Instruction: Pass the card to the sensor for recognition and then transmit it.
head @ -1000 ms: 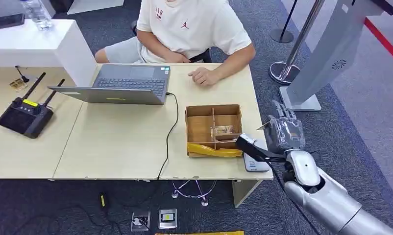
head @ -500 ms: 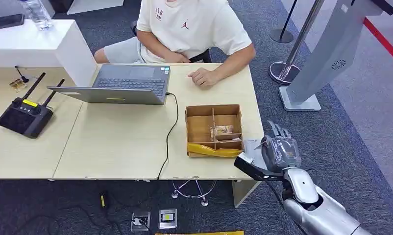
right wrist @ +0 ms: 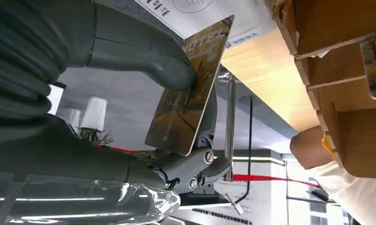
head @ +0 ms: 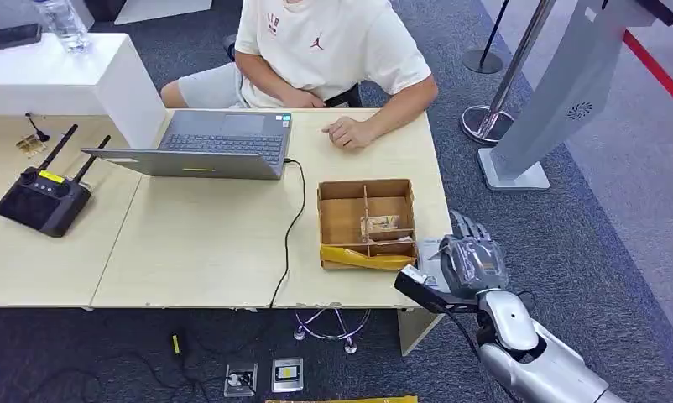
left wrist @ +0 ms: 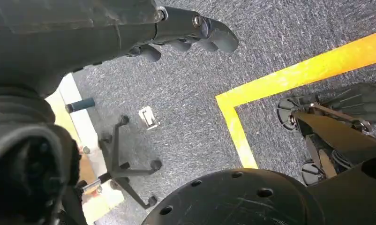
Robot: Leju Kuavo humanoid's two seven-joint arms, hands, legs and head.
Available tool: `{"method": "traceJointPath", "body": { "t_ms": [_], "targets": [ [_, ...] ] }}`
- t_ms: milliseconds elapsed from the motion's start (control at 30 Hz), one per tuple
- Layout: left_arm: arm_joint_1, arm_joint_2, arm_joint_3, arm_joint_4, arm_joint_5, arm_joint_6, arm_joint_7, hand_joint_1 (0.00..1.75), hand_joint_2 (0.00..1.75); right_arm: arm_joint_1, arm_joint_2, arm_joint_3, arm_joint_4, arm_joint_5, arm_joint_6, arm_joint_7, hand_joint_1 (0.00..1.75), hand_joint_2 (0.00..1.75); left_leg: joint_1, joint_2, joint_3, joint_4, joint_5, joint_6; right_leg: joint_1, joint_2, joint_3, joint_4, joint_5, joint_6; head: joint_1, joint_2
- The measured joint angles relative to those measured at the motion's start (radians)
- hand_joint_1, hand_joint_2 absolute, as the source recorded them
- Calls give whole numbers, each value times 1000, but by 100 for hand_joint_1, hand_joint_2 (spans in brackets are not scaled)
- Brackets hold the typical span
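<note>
My right hand (head: 472, 260) hovers at the table's near right corner, just above the white card sensor (head: 430, 252). It pinches a brown printed card (right wrist: 188, 96) between thumb (right wrist: 144, 56) and fingers, and the card's edge points toward the sensor's white face (right wrist: 214, 16), close to it. Whether card and sensor touch cannot be told. My left hand (left wrist: 186, 33) hangs over the carpet, fingers loosely extended and holding nothing.
A wooden divided box (head: 367, 220) with another card and a yellow strip stands beside the sensor. A person sits across the table, one hand (head: 350, 132) resting on it. A laptop (head: 224, 143) and a black controller (head: 44, 197) lie to the left. A grey kiosk (head: 560, 92) stands at the right.
My right hand has come back toward the table's near edge and lower with the card, now over the sensor. The person and the table's objects have not moved.
</note>
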Motion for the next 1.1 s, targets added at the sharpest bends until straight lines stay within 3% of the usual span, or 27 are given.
{"method": "traceJointPath", "body": {
  "t_ms": [500, 1100],
  "targets": [
    [0, 0, 0, 0, 5, 0, 20, 0, 0, 3, 60, 27, 50, -40, -3, -58, 175, 175, 0, 0, 0, 0, 0, 0, 0, 0, 0, 0, 0, 0, 0, 0],
    [0, 2, 0, 0, 7, 0, 26, 0, 0, 15, 88, 27, 125, -92, -36, -61, 175, 175, 0, 0, 1, 0, 0, 0, 0, 0, 0, 0, 0, 0, 0, 0]
  ]
}}
